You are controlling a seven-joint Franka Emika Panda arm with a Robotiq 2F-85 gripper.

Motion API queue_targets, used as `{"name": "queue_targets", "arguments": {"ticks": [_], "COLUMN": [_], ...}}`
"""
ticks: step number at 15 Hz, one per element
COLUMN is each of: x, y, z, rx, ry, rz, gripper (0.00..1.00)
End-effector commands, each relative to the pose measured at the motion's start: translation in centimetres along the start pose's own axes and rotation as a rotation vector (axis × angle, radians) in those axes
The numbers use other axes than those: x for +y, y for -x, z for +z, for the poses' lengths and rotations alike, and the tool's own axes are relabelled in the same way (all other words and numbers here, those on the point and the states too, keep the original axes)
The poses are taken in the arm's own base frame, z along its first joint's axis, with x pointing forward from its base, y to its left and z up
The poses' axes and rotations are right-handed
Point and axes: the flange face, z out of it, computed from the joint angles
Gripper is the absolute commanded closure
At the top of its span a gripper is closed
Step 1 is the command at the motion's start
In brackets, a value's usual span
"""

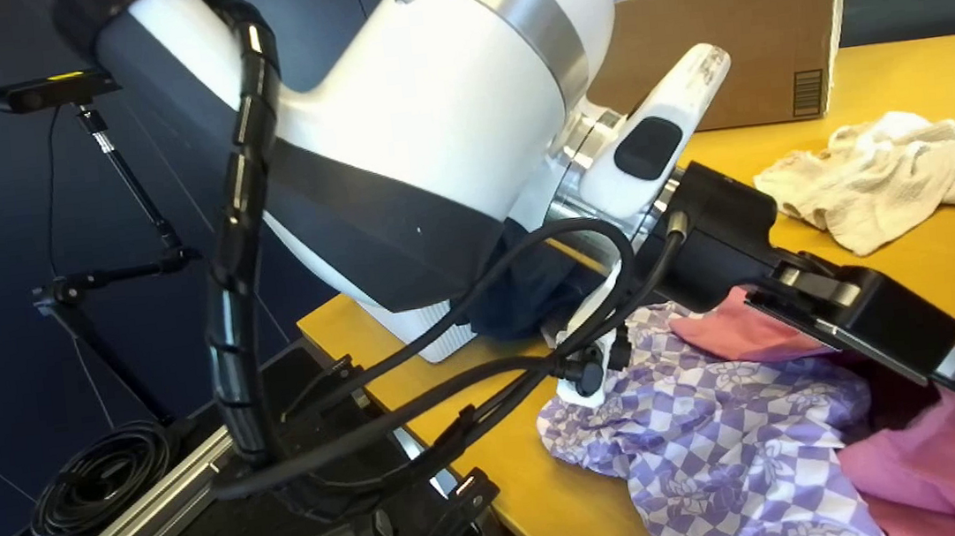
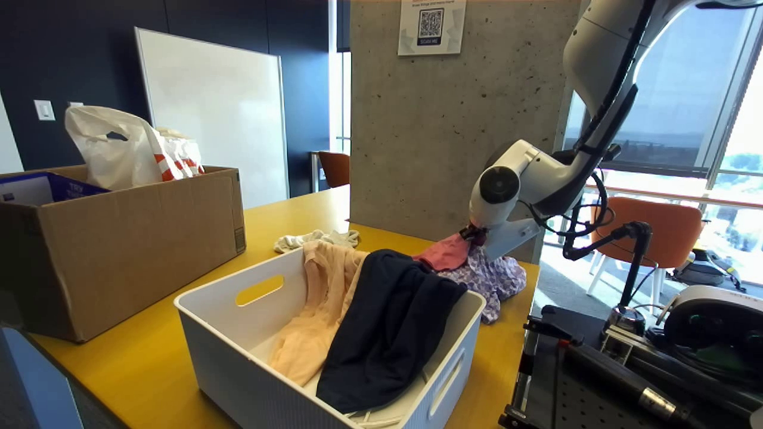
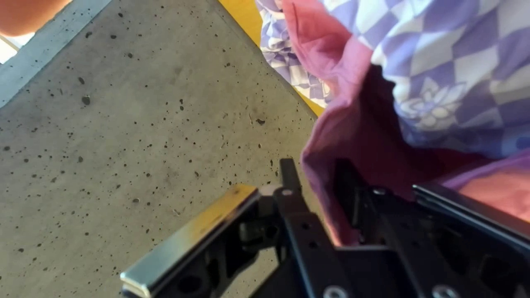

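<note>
A purple-and-white checked cloth and a pink cloth lie rumpled on the yellow table, seen in both exterior views. In the wrist view my gripper has its jaws apart, with a raised fold of the pink cloth between them. The right finger reaches inside the pink fold, over its dark inner side. A narrow gap shows between the left finger and the fold. The checked cloth fills the upper right there. In an exterior view the fingertips are mostly hidden at the pink cloth.
A white basket holding a peach cloth and a navy cloth stands beside the checked cloth. A cream cloth and a cardboard box are farther along the table. A concrete pillar rises close to the gripper.
</note>
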Motion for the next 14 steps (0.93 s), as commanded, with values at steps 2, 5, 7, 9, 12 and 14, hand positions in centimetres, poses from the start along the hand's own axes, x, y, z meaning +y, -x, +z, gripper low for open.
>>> {"name": "queue_targets", "arguments": {"ticks": [2,5,7,9,12,14], "x": [0.3,0.6,1.4,2.2,2.8,2.6], "y": [-0.3,-1.1,-3.3,-7.0,-13.3,-17.1], "z": [0.0,-0.7,-2.5,-4.9,-8.9,-13.1], "rx": [-0.003,0.004,0.021,0.041,0.052,0.047], "ry": [-0.016,-0.001,0.01,0.013,-0.014,-0.074], "rz": [0.001,0.02,0.075,0.162,0.322,0.434], "gripper": [1.0,0.99,0.99,0.99,0.99,0.99]}}
